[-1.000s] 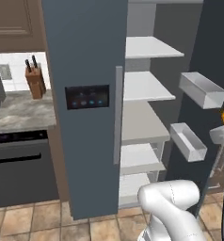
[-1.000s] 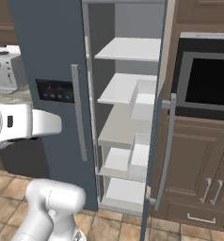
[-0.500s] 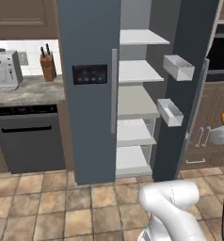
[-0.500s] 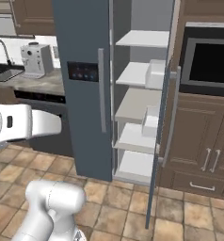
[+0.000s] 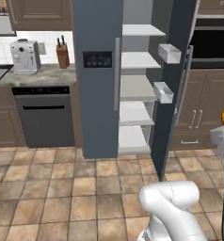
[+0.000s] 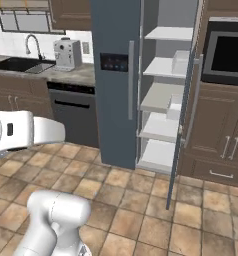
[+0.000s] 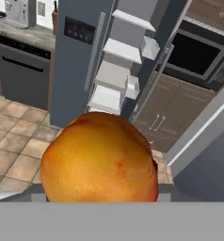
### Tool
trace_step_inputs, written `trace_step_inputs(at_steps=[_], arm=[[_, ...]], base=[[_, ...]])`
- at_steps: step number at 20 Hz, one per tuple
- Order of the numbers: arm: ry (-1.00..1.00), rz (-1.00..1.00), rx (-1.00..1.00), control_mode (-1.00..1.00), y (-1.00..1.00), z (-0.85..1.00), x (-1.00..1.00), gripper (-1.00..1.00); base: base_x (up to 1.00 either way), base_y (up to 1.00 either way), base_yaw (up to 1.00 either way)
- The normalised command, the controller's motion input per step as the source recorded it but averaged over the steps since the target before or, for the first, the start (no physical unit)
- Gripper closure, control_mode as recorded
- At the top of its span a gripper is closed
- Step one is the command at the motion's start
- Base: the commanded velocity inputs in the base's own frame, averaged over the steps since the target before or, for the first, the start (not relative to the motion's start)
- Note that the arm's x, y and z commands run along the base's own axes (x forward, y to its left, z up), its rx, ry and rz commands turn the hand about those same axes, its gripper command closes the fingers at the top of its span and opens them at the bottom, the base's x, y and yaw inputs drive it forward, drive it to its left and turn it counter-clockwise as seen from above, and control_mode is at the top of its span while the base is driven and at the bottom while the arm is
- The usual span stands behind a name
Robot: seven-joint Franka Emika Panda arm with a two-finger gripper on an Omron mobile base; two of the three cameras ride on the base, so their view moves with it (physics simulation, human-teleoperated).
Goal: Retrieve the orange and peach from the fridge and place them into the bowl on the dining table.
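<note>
1 peach (image 7: 100,157) gripped in hand, fridge (image 7: 81,56) beyond.

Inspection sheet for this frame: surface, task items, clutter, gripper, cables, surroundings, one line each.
Surface: brown tiled floor in front of the base; grey counter left of the fridge.
Job's things: fridge with its right door swung open, pale shelves with no fruit seen on them; peach close before the hand camera.
Clutter: coffee machine and knife block on the counter.
Gripper: shut on the peach, fingertips hidden behind it.
Cables: nothing seen.
Surroundings: dishwasher, sink, wall oven, brown cabinets.
</note>
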Motion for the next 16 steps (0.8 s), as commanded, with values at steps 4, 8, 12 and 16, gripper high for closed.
trace_step_inputs(at_steps=[4, 8, 12, 16], arm=[[0.00, 0.00, 0.00, 1.00, 0.00, 0.00, 0.00, 1.00], [0.00, 0.00, 0.00, 1.00, 0.00, 0.00, 0.00, 1.00], [0.00, 0.00, 0.00, 1.00, 0.00, 0.00, 0.00, 1.00], [0.00, 0.00, 0.00, 1.00, 0.00, 0.00, 0.00, 1.00]], base=[[-1.00, 0.00, 0.15], [-1.00, 0.00, 0.15], [-1.00, 0.00, 0.16], [-1.00, 0.00, 0.15]])
